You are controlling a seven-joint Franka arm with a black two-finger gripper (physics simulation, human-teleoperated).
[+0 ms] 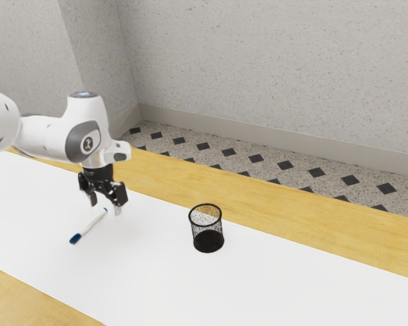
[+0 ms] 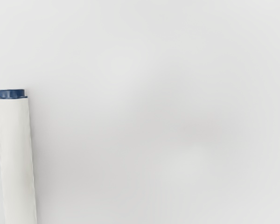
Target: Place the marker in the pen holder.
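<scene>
- Exterior view: black two-finger gripper (image 1: 105, 206) low over the table, fingers spread with a gap between them. Nothing pinched.
- Hand pose: pointing down, fingertips near the plug end of the marker, presumably lining up for a grasp.
- Task's thing: slim white-barrelled marker with blue ends (image 1: 90, 226), lying on its side, slanted, blue cap (image 1: 75, 239) at the end away from the gripper. Resting flat, so the sheet carries it, not the hand.
- Wrist view: white barrel (image 2: 16, 158) and blue end plug (image 2: 11, 94) sit off to one side of the hand's centre. Looks like the hand needs a sideways shift toward the barrel before going down.
- Judged step: reach and align. Grasp, lift, carry and drop-in all remain.
- Grip choice: pinching across the barrel around its middle should balance best; too near the plug end and the marker may swing or tip. Round barrel could roll if one finger nudges it.
- Black wire-mesh cylindrical pen holder (image 1: 209, 241): upright, mouth up, well apart from marker and gripper toward the exterior view's right. Stands ready to take a marker from above; marker likely has to be turned end-down over the rim.
- White robot arm (image 1: 47, 139): comes in from the exterior view's left, forearm roughly level, wrist bent down.
- Beneath it all: smooth white sheet (image 1: 149, 272) on light wooden table (image 1: 27, 299).
- Beyond: diamond-patterned floor (image 1: 256, 158), speckled grey wall (image 1: 272, 81).
</scene>
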